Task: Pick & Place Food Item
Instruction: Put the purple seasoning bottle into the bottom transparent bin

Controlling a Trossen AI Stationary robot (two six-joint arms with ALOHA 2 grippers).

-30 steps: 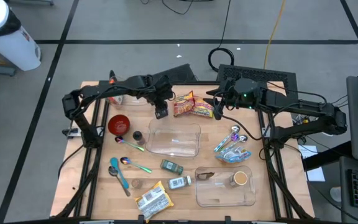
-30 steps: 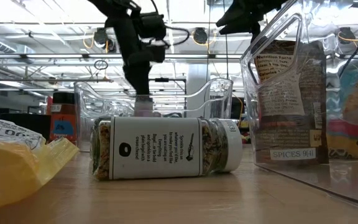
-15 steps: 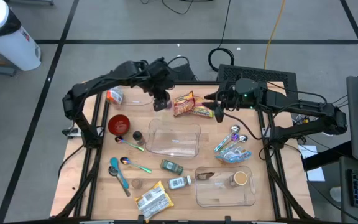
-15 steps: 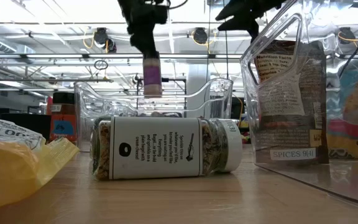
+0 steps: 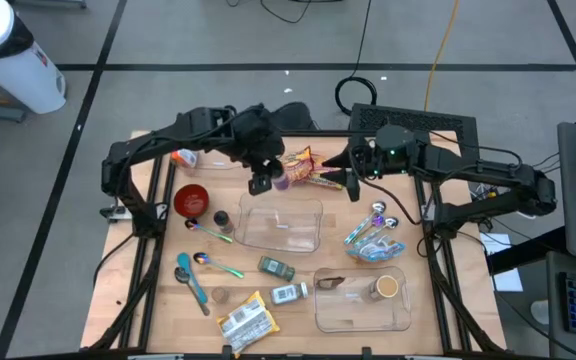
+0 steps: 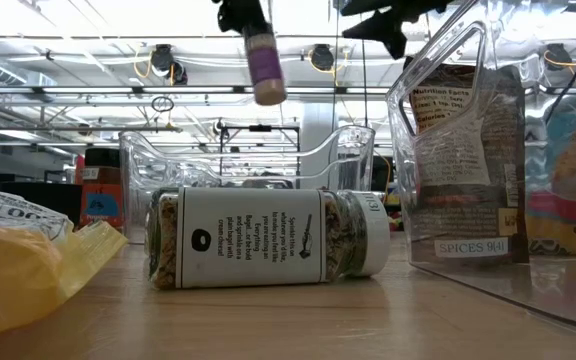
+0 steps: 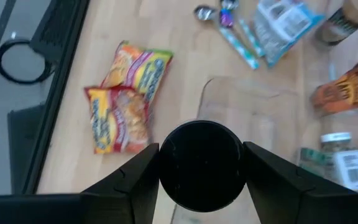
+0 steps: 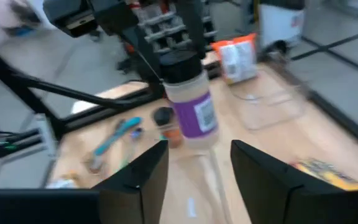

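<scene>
Purple-labelled plastic spice bottle [image 5: 279, 179] hangs mid-frame, clamped in the left gripper [image 5: 264, 180] fingers; right gripper [image 5: 353, 180] fingers apart, just beside it.

Left gripper [image 7: 201, 171] clamps a black-capped jar [image 7: 201, 165].
Beyond the fingers [image 7: 129, 186] lie two noodle packets [image 7: 126, 102], a clear container [image 7: 253, 109] and spoons [image 7: 225, 25] on wood.

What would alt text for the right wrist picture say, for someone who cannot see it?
The left gripper holds a purple-labelled jar by its black cap above the wooden table. The right gripper's fingers stand open below it, with ramen packets beyond.
</scene>
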